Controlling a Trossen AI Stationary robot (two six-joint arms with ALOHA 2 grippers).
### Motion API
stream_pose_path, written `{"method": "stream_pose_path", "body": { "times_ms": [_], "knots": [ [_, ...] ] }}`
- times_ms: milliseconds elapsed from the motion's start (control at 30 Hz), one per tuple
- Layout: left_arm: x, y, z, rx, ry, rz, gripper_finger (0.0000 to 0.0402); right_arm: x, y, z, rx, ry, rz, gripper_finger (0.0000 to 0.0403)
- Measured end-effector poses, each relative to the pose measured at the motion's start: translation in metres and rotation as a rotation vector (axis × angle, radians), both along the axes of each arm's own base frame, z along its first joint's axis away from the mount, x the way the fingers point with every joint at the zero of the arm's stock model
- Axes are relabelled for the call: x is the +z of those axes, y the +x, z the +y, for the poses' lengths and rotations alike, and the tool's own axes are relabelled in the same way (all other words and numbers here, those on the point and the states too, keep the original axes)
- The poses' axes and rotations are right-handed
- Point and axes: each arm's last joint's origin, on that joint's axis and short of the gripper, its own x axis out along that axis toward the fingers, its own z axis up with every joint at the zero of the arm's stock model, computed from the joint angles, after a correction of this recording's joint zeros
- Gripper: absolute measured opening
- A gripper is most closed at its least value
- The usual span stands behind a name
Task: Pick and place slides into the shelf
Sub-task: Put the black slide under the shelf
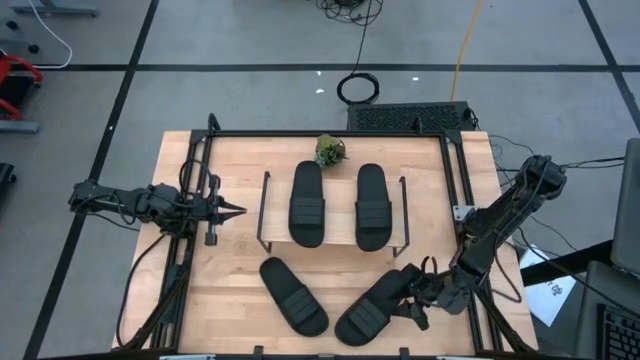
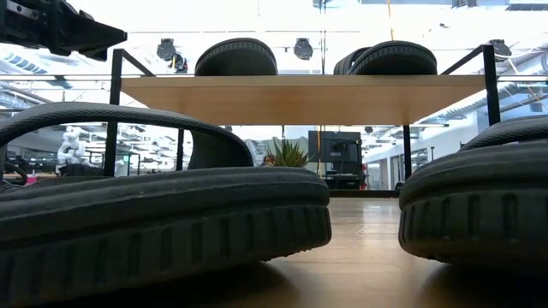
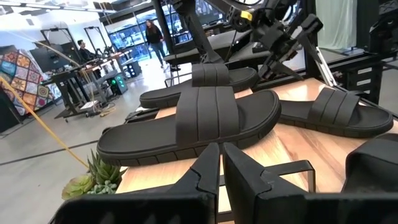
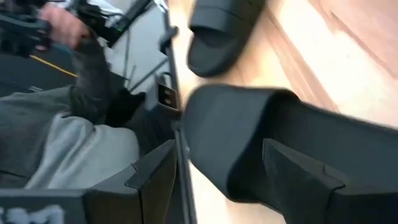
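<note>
On shelf [image 1: 264,200]: two slides [image 1: 307,204] (two apparently tabled).

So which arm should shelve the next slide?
Right. The right gripper is already at the right-hand tabletop slide, open above it, while the left gripper waits beside the shelf.

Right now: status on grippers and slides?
Left gripper shut, idle left of shelf. Right gripper open above front-right slide. Two slides on shelf top, two loose on table. Nothing blocking.
</note>
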Motion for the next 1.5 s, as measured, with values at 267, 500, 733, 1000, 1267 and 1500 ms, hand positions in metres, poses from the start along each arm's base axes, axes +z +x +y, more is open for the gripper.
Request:
{"method": "stream_pose_path", "body": {
  "times_ms": [267,500,733,1000,1267,1500],
  "knots": [
    [0.000,0.000,0.000,-0.001,0.005,-0.001,0.0026,-0.018,0.004,0.006,-0.050,0.058,0.085,0.0231],
    [0.000,0.000,0.000,-0.001,0.004,-0.002,0.0026,-0.033,0.014,0.012,-0.096,0.119,0.099,0.0231],
    [0.000,0.000,0.000,0.000,0.000,-0.002,0.0026,-0.052,0.018,0.018,-0.116,0.158,0.149,0.0231],
    [0.000,0.000,0.000,-0.001,-0.001,-0.001,0.0026,-0.058,0.034,0.019,-0.094,0.163,0.061,0.0231],
    [0.000,0.000,0.000,-0.001,-0.003,-0.001,0.0026,-0.063,0.036,0.018,-0.053,0.128,0.070,0.0223],
    [0.000,0.000,0.000,-0.001,-0.003,0.000,0.0026,-0.060,0.041,0.019,0.000,0.024,0.017,0.0074]
  ]
}}
